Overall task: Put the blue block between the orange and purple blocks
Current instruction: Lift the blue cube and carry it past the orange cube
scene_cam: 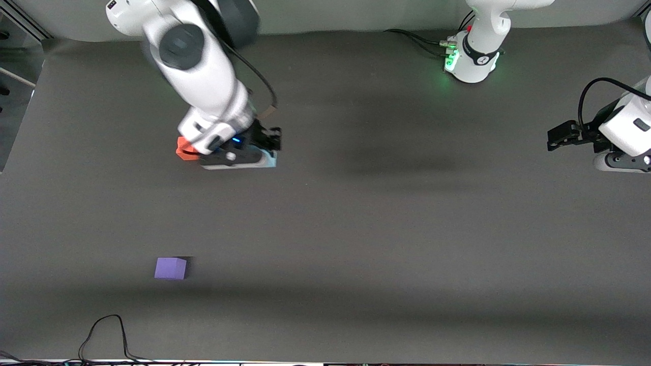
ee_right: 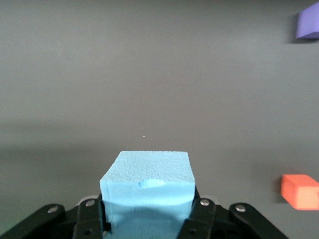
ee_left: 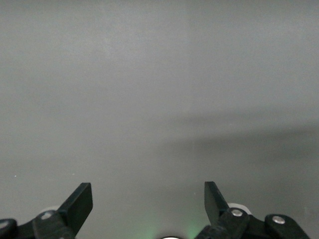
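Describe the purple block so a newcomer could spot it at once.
On the dark grey table, look toward the right arm's end, near the front camera. The purple block sits alone there, much nearer the camera than the orange block; it is the only violet cube.

1. Blue block (ee_right: 148, 186): light sky-blue matte cube with a pebbled foam texture and a small dent at its top front edge. Clamped between the right gripper's (ee_right: 149, 219) fingers. In the front view only a sliver of it (scene_cam: 271, 160) shows under the gripper, close to the orange block; table contact can't be judged.
2. Orange block (scene_cam: 186, 150): orange-red matte cube on the table toward the right arm's end, partly hidden by the arm.
3. Purple block (scene_cam: 170, 268): violet matte cube, flat on the table, well apart from the orange one and nearer the front camera.
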